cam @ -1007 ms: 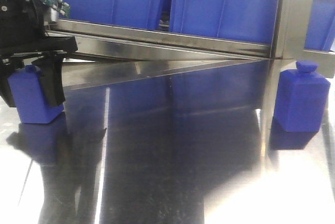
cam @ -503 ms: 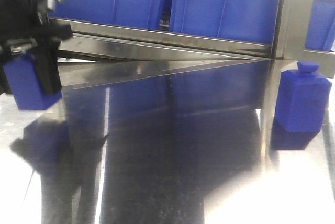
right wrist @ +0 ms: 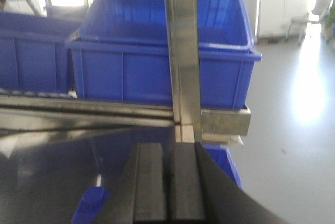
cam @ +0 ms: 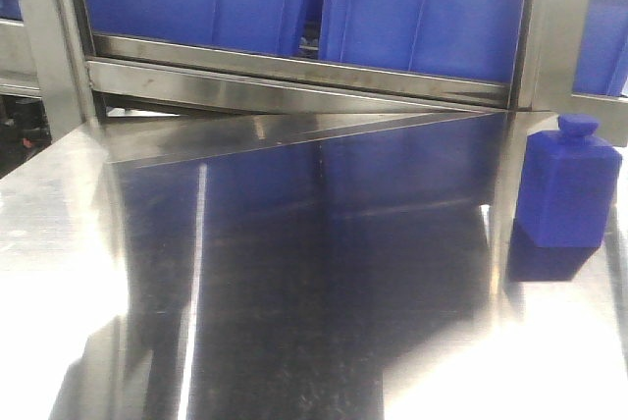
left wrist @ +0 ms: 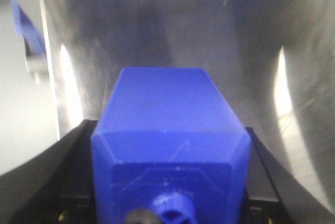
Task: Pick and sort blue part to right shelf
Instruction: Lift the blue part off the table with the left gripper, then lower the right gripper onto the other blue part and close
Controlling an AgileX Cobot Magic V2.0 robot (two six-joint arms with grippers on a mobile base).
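Nearest, the left tool (left wrist: 167, 150) is clamped on a blue part (left wrist: 167, 114). Its dark fingers (left wrist: 63, 177) press the two flat flanks and the capped end is turned toward the wrist, a hold that should keep the block from swinging in transit. The part hangs above the steel table (left wrist: 235, 35), partly in the front view, at its top left corner. The right tool (right wrist: 168, 182) has its fingers pressed together with nothing between them, so it seems to take no share in this step. Farther along the table, a second blue part (cam: 567, 184) stands upright just beside an upright post (cam: 549, 27), probably awaiting its own turn. Beyond the table edge runs the right shelf (cam: 294, 72), its brushed front bar lying across the approach. Behind the bar sit the blue tubs (cam: 422, 18), the likely destination of the held part.
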